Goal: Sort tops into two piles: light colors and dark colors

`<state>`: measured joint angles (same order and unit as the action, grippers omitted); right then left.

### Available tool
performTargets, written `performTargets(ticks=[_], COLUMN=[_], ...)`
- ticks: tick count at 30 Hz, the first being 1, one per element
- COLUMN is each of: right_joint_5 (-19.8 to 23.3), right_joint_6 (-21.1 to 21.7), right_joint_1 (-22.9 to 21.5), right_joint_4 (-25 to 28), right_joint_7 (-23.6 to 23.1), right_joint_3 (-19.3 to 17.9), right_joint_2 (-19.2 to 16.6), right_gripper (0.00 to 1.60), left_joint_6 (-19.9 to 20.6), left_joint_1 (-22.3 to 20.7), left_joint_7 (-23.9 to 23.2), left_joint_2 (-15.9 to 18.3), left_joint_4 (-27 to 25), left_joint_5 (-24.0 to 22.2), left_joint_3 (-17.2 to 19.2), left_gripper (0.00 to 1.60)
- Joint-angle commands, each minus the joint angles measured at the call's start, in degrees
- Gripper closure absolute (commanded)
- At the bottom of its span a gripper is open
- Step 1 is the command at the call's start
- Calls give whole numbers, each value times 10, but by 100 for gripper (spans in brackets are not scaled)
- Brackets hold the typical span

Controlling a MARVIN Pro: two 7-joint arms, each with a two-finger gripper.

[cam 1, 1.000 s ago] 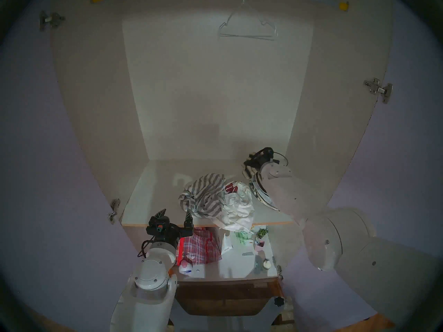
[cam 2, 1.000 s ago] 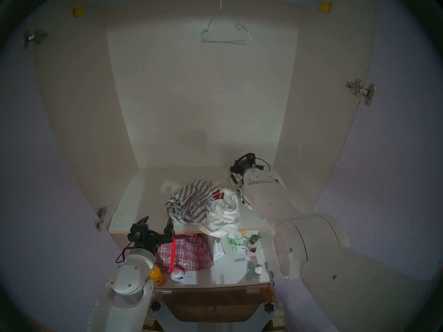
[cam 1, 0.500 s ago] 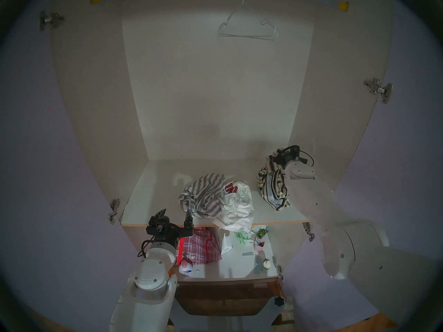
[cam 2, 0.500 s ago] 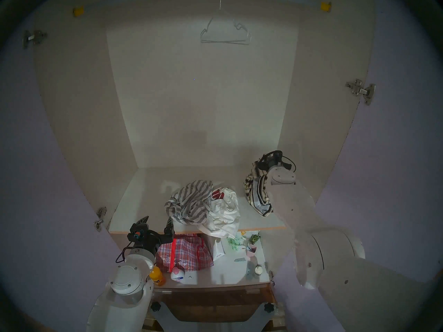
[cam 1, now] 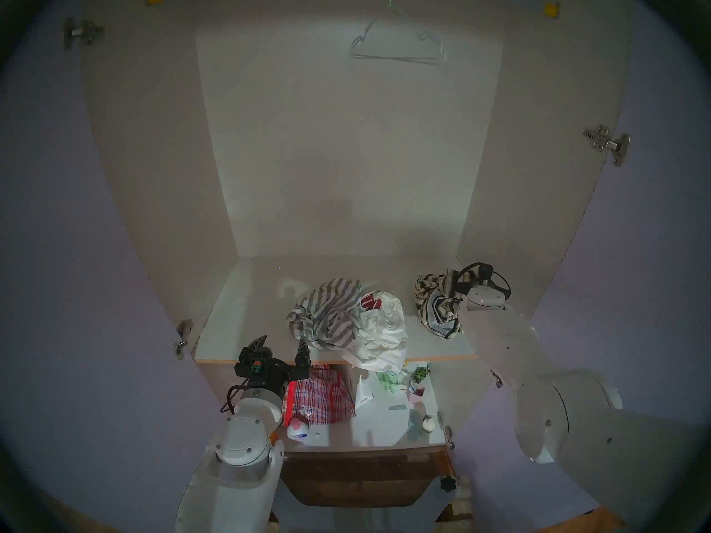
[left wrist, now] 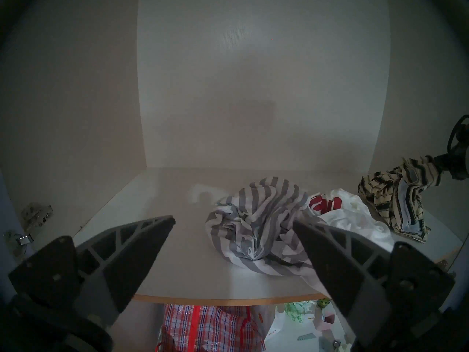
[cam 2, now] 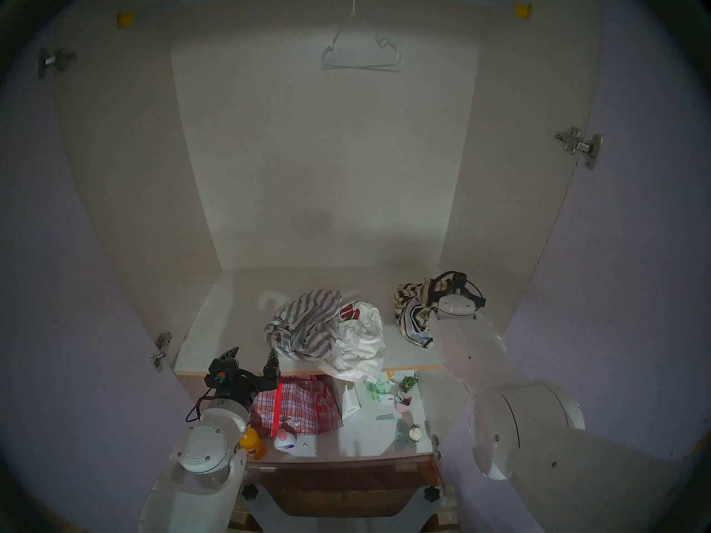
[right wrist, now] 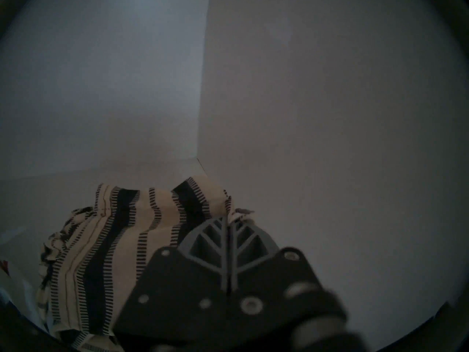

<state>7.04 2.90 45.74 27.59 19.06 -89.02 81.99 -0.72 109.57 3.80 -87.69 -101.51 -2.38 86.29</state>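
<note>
The grey-and-white wide-striped top lies crumpled mid-shelf, touching the white top with a red print, whose hem hangs over the front edge. My right gripper is shut on the cream top with black stripes near the shelf's right wall; the cloth droops onto the shelf. My left gripper is open and empty at the shelf's front edge, left of the grey-striped top. The left wrist view also shows the white top and the cream top.
The white shelf sits in an open wardrobe with a wire hanger on the rail. Below it are a red plaid bag, a white paper packet, an orange bottle and small items.
My right arm has carried the cream striped top rightward and then down to the shelf's right side. The left arm and the two middle tops have not moved.
</note>
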Motion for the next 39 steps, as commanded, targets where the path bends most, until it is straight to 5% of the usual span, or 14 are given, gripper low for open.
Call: performTargets(ticks=[1,5,6,7,9,14,20,21,23,24,29,39], right_joint_5=[-3,-5,-10,-10,-14,-11,35,44,49,47,41,38], right_joint_6=[0,-21,-25,-27,-50,-93,-151,-130,-123,-121,-64,-46], right_joint_1=[-43,-44,-44,-44,-35,-16,59,84,86,91,127,134], right_joint_4=[-33,-45,-45,-44,-27,16,128,175,179,186,254,270], right_joint_7=[-10,-72,-82,-111,-181,-247,-366,-369,-378,-380,-388,-384], right_joint_3=[3,23,26,29,45,72,49,39,32,29,2,-3], right_joint_2=[-8,-15,-16,-20,-31,-42,-68,-71,-70,-70,-66,-64], right_gripper=[160,160,91,0,0,0,0,0,0,0,0,0], left_joint_6=[-4,-4,-4,-4,-4,-4,-4,-4,9,19,48,90], left_joint_1=[-5,-5,-5,-5,-6,-6,-5,-5,-7,-14,-56,-171], left_joint_7=[-2,-2,-2,-2,-1,-1,-1,-1,-19,-25,-40,-90], left_joint_2=[1,1,1,1,1,1,2,2,22,51,72,140], left_joint_4=[-17,-15,-15,-15,-15,-14,-16,-16,-16,-9,18,101], left_joint_5=[0,0,0,0,0,0,-1,-1,11,57,88,131], left_joint_3=[-1,-1,-1,-1,-1,-1,-1,-1,-10,-29,-68,-160], left_gripper=[0,0,0,0,0,0,0,0,0,0,0,0])
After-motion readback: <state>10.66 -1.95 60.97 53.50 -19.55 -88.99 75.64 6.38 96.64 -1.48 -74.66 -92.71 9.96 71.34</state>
